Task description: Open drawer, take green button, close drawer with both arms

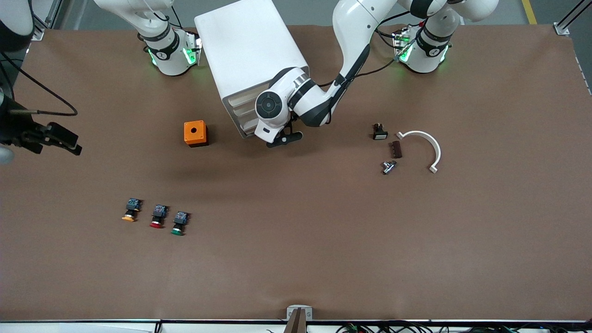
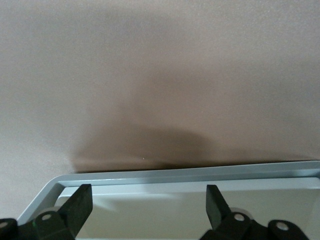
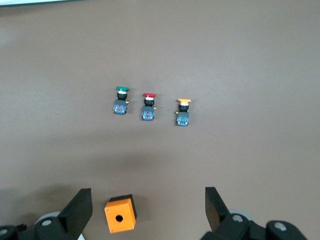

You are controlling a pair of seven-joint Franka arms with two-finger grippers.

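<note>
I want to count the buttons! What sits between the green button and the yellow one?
The red button sits between the green button and the yellow button, all in one row; the front view and right wrist view both show it.

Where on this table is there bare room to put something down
Bare brown table runs nearer the camera than the three buttons, and between the orange box and the small parts beside the white curved bracket. Crowded: the left gripper at the cabinet.

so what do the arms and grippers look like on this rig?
Both arms are glossy white with dark grey joint bands, black cables and green-lit bases. The left gripper and right gripper have black two-finger jaws with angular black fingers.
</note>
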